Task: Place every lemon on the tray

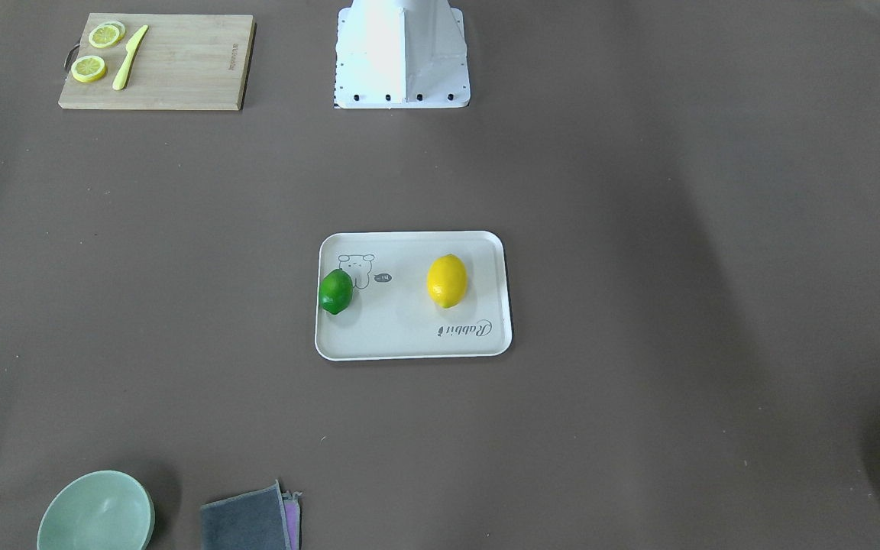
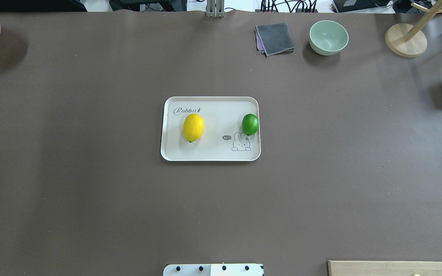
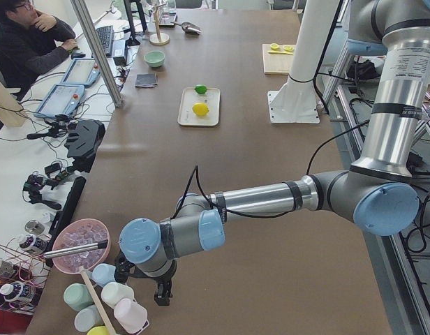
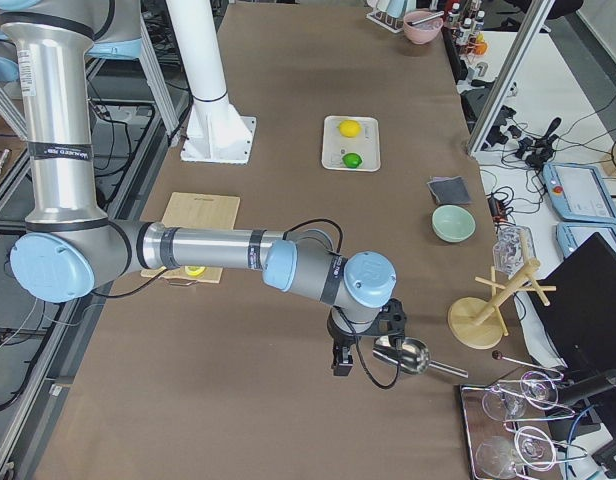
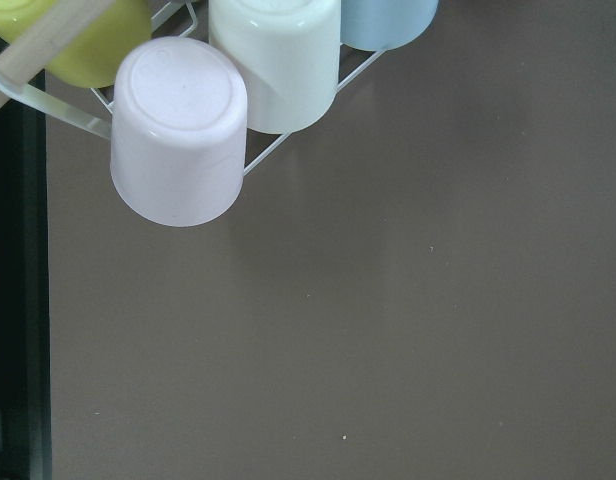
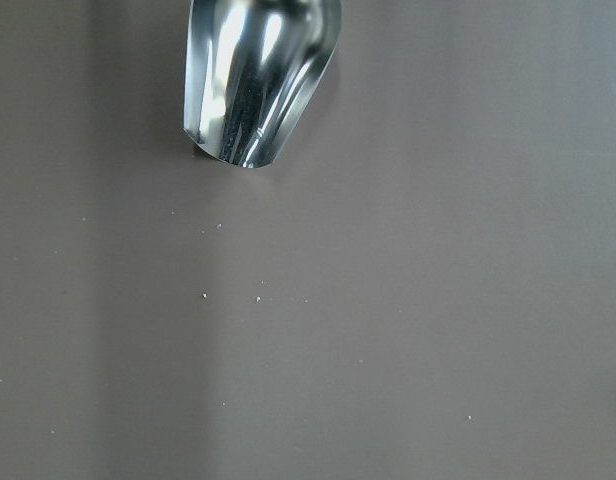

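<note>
1. The yellow lemon (image 2: 193, 127) lies on the tray (image 2: 217, 115), in its half towards the robot's left, just beside the "Rabbit" script.
2. The green lemon (image 2: 250, 124) lies on the same tray, close against the rim on the robot's right and partly over the drawn rabbit's ears. The two fruits are apart.
3. The tray sits flat near the middle of the brown surface (image 2: 90, 184), straight out from the robot's base.
4. At the far edge, on the robot's right, a folded grey cloth (image 2: 275, 38) lies just beside a pale green bowl (image 2: 328, 37).
5. Near the robot's base on its right is a wooden cutting board (image 1: 180, 65). It carries two lemon slices (image 1: 106, 35) and a yellow knife (image 1: 129, 58).
6. The left claw (image 3: 161, 296) hangs well above the surface at the robot's left end, beside upturned cups (image 5: 178, 130). Only the side view shows it, and its jaws are wide open.
7. The right claw (image 4: 340, 362) hangs at the opposite end, close to a metal scoop (image 4: 403, 355). There too the jaws are wide apart.
</note>
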Controlling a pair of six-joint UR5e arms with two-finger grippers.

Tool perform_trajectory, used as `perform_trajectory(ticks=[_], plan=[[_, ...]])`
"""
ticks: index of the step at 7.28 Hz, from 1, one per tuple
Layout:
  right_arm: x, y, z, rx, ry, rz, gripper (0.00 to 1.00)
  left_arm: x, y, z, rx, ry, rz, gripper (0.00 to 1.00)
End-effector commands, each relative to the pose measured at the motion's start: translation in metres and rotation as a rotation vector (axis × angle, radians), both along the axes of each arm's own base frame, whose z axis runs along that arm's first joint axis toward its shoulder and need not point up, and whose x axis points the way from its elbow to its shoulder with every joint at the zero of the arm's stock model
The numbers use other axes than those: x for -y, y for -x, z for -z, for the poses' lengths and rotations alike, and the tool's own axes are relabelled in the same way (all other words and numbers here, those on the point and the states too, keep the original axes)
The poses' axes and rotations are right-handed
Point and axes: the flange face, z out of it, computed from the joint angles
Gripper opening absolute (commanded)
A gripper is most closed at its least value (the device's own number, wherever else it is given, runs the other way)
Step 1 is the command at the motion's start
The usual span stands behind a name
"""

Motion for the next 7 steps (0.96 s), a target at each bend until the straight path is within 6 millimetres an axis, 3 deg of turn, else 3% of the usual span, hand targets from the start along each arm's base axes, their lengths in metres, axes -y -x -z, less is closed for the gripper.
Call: perform_trajectory(ticks=[1,3,5,7], plan=[[-0.001,0.001,-0.002,0.001,0.013,-0.008,1.0,-0.001,0.001,0.006,0.006,0.019,0.037,0.98],[0.0,0.001,0.0,0.0,0.0,-0.007,1.0,-0.01,-0.002,-0.002,0.004,0.045,0.059,0.98],[0.002,0.003,0.004,0.0,-0.008,-0.005,1.0,0.001,-0.001,0.02,0.014,0.022,0.077,0.98],[0.002,0.005,0.002,0.002,-0.004,-0.001,1.0,0.002,-0.001,0.025,0.013,0.081,0.153,0.98]])
